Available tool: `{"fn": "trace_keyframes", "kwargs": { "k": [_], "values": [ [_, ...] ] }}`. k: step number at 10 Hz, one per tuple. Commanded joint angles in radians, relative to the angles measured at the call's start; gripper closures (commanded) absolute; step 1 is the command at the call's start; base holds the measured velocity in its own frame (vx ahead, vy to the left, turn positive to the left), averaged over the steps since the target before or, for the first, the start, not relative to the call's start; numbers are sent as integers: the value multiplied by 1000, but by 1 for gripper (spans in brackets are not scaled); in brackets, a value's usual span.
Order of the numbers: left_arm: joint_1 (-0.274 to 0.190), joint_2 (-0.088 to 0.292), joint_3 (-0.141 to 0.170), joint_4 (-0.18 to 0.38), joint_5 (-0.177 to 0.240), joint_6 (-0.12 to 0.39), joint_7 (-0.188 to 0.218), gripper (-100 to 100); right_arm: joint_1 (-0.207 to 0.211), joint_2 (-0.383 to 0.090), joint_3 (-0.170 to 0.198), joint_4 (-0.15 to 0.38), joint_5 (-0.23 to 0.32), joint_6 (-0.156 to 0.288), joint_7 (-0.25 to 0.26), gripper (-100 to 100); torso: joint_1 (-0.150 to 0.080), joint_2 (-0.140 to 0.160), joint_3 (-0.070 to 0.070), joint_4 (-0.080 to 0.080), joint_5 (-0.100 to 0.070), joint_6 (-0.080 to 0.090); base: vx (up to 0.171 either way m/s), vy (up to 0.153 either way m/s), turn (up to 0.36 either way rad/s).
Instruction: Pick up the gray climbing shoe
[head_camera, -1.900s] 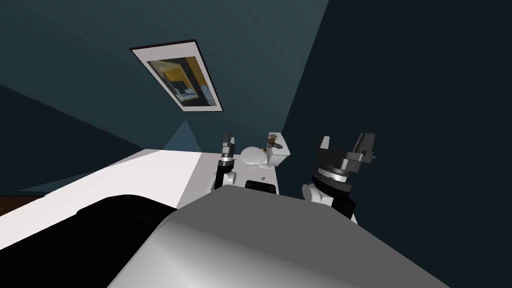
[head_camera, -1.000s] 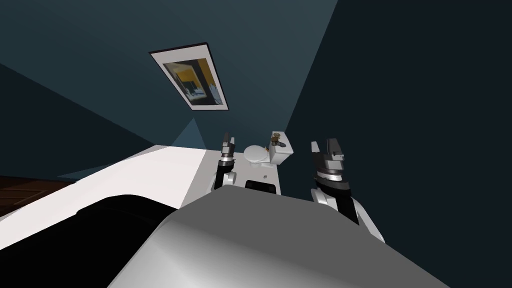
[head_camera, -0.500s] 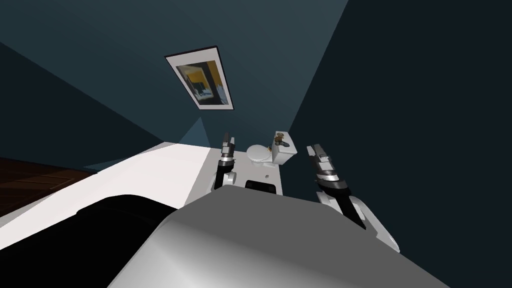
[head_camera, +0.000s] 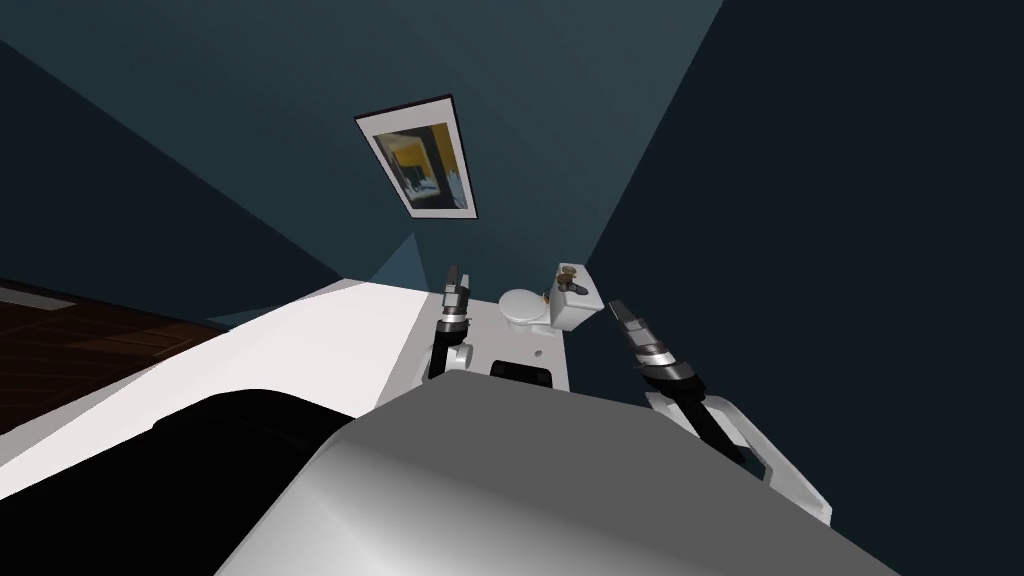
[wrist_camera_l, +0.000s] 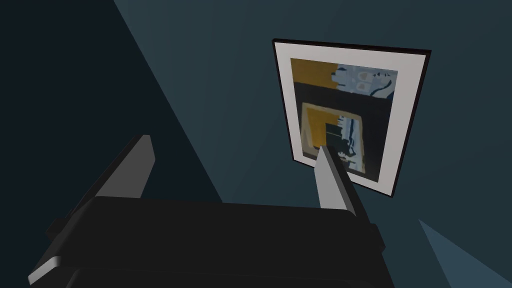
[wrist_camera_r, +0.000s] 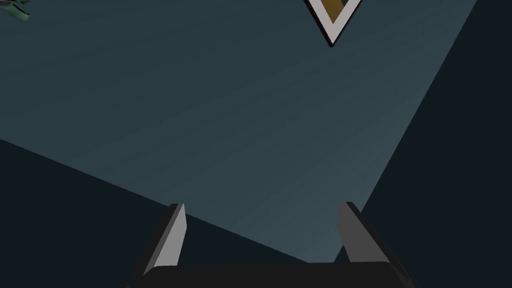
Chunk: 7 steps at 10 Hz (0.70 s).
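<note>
You're at the reach step, with nothing gripped yet. Your right gripper (head_camera: 617, 308) is empty, its 2 fingers (wrist_camera_r: 172, 232) spread and aimed at the wall rather than at the shoe (head_camera: 576, 289). The shoe lies on top of the toilet tank (head_camera: 580, 315), near that gripper's tips and a little toward your left gripper (head_camera: 455, 282), which is also spread and well apart from it. It reads as a small dark grey lump beside a brownish thing (head_camera: 568, 270); finer detail is too small to tell. Next, I judge, tilt the right wrist down over the tank and centre on the shoe.
</note>
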Motion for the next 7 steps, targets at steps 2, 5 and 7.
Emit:
{"fn": "trace_keyframes", "kwargs": {
  "k": [2, 5, 7],
  "values": [
    [0, 0, 0, 0, 0, 0, 0, 0, 2, -80, -1, 79, 53, -1, 22, -100, -1, -1, 0, 0, 0, 0, -7, 65, 132],
    [0, 0, 0, 0, 0, 0, 0, 0, 11, -158, 0, 153, 101, -2, 44, -100, 0, -1, -1, 0, 0, 0, 7, 61, 102],
    [0, 0, 0, 0, 0, 0, 0, 0, 15, -210, 0, 189, 124, -3, 55, -100, 0, -2, -1, 0, 0, 0, 4, 57, 86]
  ]
}}
